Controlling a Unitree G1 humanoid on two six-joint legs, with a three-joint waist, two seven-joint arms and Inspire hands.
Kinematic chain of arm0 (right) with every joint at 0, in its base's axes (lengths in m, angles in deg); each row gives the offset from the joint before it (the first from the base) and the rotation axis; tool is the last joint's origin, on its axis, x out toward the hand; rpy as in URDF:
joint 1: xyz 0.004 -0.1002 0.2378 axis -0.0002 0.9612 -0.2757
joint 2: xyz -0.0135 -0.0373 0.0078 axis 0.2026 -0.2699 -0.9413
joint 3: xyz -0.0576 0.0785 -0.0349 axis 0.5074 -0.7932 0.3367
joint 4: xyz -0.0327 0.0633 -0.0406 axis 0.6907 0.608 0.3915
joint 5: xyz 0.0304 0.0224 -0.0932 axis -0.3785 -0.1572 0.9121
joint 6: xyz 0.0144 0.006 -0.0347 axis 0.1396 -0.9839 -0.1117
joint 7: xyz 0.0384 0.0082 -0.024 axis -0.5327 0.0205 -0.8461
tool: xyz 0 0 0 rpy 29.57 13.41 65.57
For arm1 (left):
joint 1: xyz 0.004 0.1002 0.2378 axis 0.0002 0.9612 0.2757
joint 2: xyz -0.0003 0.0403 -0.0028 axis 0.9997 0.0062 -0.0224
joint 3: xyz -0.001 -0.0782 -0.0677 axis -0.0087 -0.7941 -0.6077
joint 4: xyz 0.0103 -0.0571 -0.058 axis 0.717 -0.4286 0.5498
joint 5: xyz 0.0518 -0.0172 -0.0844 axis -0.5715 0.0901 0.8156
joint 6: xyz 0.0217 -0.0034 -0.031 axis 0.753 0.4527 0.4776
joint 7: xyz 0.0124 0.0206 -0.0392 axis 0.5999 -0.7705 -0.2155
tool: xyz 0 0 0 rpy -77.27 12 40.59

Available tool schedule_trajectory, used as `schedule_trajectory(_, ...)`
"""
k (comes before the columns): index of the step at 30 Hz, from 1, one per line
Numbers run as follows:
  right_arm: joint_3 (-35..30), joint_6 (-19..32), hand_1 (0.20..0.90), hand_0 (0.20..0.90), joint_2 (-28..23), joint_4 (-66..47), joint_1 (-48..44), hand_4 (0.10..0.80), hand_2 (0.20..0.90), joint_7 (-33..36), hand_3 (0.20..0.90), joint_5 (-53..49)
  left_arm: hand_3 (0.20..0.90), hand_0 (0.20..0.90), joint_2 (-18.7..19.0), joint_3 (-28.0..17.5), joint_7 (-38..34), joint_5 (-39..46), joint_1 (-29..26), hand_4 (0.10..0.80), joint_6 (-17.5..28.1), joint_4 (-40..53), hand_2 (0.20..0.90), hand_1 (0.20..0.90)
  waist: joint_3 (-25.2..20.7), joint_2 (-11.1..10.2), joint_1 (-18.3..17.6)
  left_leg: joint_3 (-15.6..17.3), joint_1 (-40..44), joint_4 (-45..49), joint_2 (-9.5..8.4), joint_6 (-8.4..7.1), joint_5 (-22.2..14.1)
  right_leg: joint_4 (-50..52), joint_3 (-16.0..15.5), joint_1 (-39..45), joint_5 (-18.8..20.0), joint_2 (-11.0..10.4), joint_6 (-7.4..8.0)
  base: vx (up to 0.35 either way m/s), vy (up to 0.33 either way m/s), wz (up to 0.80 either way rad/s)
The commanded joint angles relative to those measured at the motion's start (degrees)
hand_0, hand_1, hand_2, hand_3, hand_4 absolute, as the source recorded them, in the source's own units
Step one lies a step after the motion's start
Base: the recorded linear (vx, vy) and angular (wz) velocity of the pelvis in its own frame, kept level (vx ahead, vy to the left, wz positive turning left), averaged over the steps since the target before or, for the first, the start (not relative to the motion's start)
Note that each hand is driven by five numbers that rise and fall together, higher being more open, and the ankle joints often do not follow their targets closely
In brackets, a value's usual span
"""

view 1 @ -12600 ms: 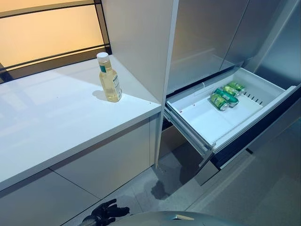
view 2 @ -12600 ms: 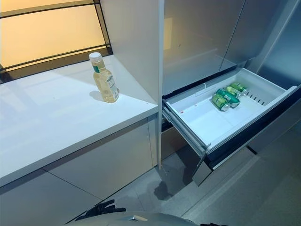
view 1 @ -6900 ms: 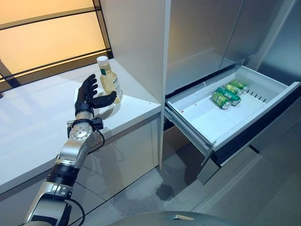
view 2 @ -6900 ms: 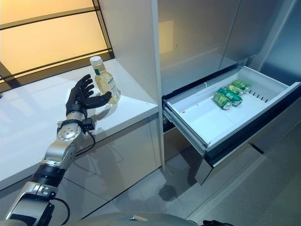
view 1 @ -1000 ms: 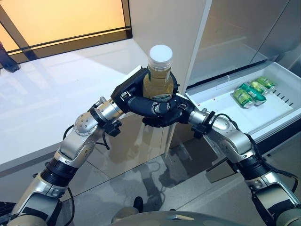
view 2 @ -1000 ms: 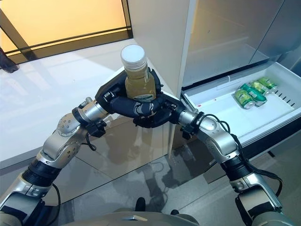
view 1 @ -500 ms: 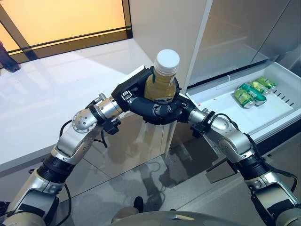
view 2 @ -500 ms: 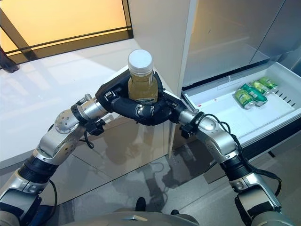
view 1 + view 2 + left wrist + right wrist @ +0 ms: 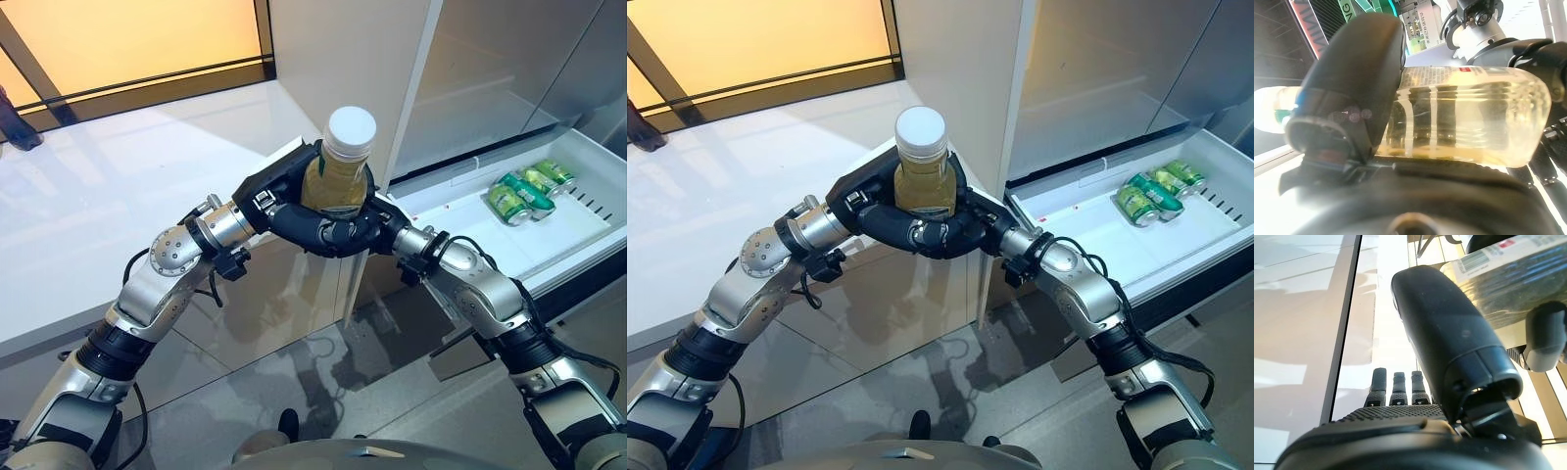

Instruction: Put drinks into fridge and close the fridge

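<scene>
Bottle (image 9: 338, 171) of pale yellow drink, white cap up, upright, held in mid-air in front of the white cabinet panel (image 9: 343, 59), between the table (image 9: 118, 206) and the open fridge drawer (image 9: 470, 225). Left hand (image 9: 284, 191) wraps the bottle body: in the left wrist view the thumb (image 9: 1352, 98) lies across the clear ribbed side and the fingers (image 9: 1449, 171) curl under it, so it's clamped on the bottle. Right hand (image 9: 358, 225) comes in from the other side, touching the bottle's lower part and overlapping the left hand's fingers; in the right wrist view its thumb (image 9: 1449, 342) sits against the label while its fingers (image 9: 1396, 387) stick out straight past it, so not closed round the bottle. Drawer is pulled out, white inside, green cans (image 9: 524, 188) lying on their sides at its far end, touching one another. Table top is white, well left of the bottle. Grey floor (image 9: 323, 392) below both arms.
</scene>
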Motion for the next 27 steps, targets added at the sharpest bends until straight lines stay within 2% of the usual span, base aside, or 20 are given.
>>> schedule_trajectory(1, -0.9, 6.1, 0.9, 0.9, 1.1, -4.7, -11.4, 0.8, 0.9, 0.4, 0.9, -6.6, 0.2, 0.3, -1.2, 0.2, 0.1, 4.4, -8.2, 0.1, 3.2, 3.7, 0.3, 0.3, -7.2, -0.8, 0.2, 1.0, 2.7, 0.1, -1.6, 1.22, -7.1, 1.6, 0.4, -2.9, 1.7, -0.9, 3.28, 0.0, 0.0, 0.0)
schedule_trajectory(18, 1.7, 5.7, 0.9, 0.9, 2.7, -7.0, -14.5, 0.8, 0.9, 0.9, 0.9, -8.8, 0.2, 0.3, -2.3, 2.0, -0.2, 4.7, -9.7, 0.1, 2.2, 4.0, 0.3, 0.3, -7.5, -0.8, 0.4, 0.9, 2.4, 0.2, -1.82, 1.46, -6.8, 1.6, 0.6, -3.1, 1.9, -0.8, 3.06, 0.0, 0.0, 0.0)
schedule_trajectory(21, 1.8, 6.9, 0.9, 0.9, 2.5, -7.2, -15.5, 0.8, 0.9, 1.1, 0.9, -8.1, 0.2, 0.3, -2.2, 2.3, -1.2, 4.4, -10.2, 0.1, 3.4, 4.0, 0.3, 0.3, -7.7, -0.9, 0.5, 0.9, 2.3, 0.1, -1.81, 1.47, -6.8, 1.4, 0.6, -3.1, 1.9, -0.8, 3.09, 0.0, 0.0, 0.0)
schedule_trajectory(27, 0.0, 7.9, 0.9, 0.9, -0.2, -9.1, -16.9, 0.8, 0.9, 1.4, 0.9, -8.7, 0.2, 0.3, -0.5, 0.0, -2.6, 4.6, -10.5, 0.1, 5.4, 4.6, 0.3, 0.3, -8.1, -1.1, 0.6, 0.9, 2.0, 0.2, -1.87, 1.32, -6.7, 1.3, 0.5, -3.3, 2.1, -0.8, 3.25, 0.0, 0.0, 0.0)
